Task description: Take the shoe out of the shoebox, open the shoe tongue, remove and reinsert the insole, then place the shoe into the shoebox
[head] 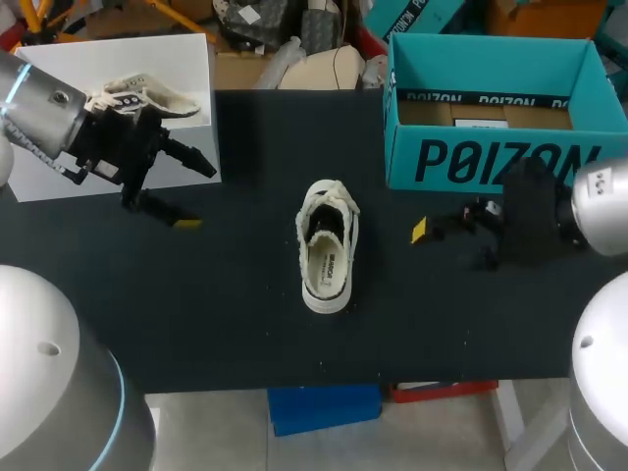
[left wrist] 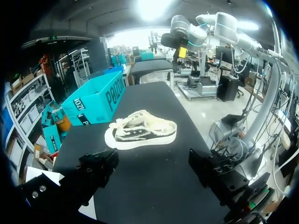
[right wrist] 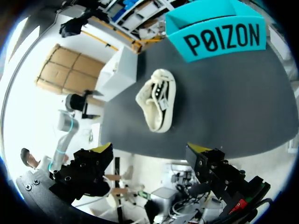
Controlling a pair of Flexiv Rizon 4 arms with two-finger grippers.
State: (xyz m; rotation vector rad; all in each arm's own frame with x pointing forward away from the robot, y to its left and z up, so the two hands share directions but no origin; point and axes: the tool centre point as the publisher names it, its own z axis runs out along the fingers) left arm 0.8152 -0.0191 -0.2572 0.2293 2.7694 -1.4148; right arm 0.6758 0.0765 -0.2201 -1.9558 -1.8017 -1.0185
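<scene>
Midway across the dark worktop (head: 245, 334) you have the cream shoe (head: 329, 247) standing on its sole. Its laced toe points to the far edge and its heel to the near edge. It is outside the box, and its pale insole (head: 329, 269) shows through the opening. At the far right of the worktop sits the teal shoebox (head: 491, 162), open at the top, apart from the shoe.

Your left end effector (head: 191, 193) is over the left part of the worktop, beside the edge of a white box (head: 186, 59). Its fingers are spread wide with nothing between them. From its wrist view the shoe lies side-on ahead of it, well apart.

Your right end effector (head: 449, 243) is at the right side, just in front of the shoebox's front wall. Its fingers are likewise spread and empty, and the shoe lies ahead of them, untouched.

A second pale shoe (head: 147, 98) rests in the white box, partly hidden by your left arm.
</scene>
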